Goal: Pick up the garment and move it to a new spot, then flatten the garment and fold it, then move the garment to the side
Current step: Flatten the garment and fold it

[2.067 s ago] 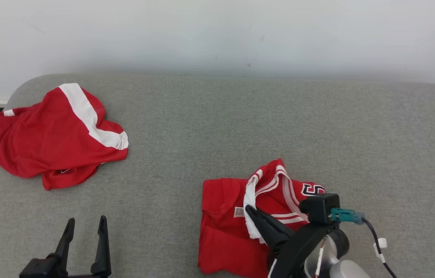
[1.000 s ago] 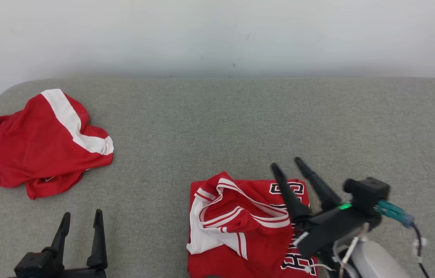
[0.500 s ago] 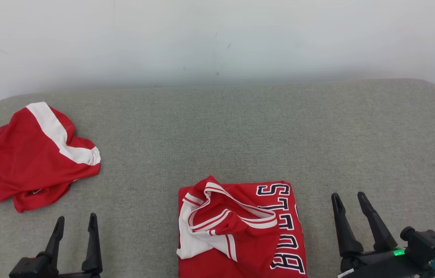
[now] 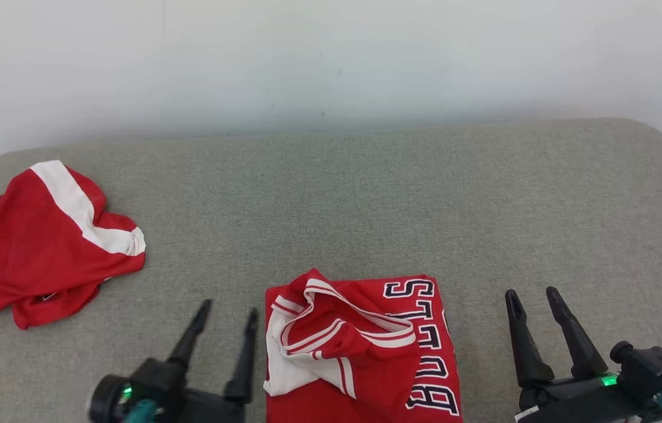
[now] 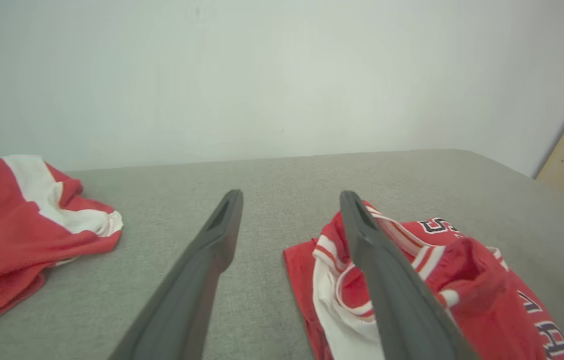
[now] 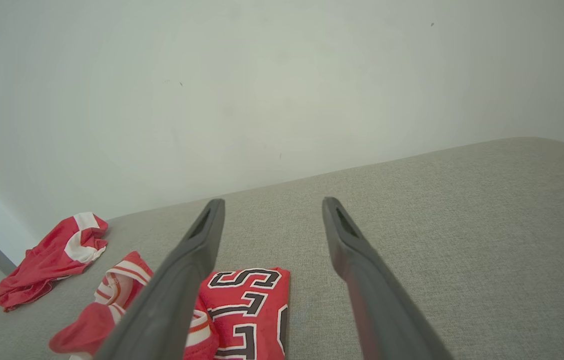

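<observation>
Lying folded on the grey cushion (image 4: 366,194), the red jersey (image 4: 360,352) shows sideways lettering, apparently BULLS. Left gripper (image 4: 230,307), fingers spread and empty, has swung in just beside it; right gripper (image 4: 531,292), likewise spread, stays apart.

Left fingers (image 4: 245,352) now nearer jersey (image 4: 366,358)

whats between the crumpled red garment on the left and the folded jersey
Head view: bare grey cushion, with the open left end effector just beside the jersey, at its left edge.
</observation>
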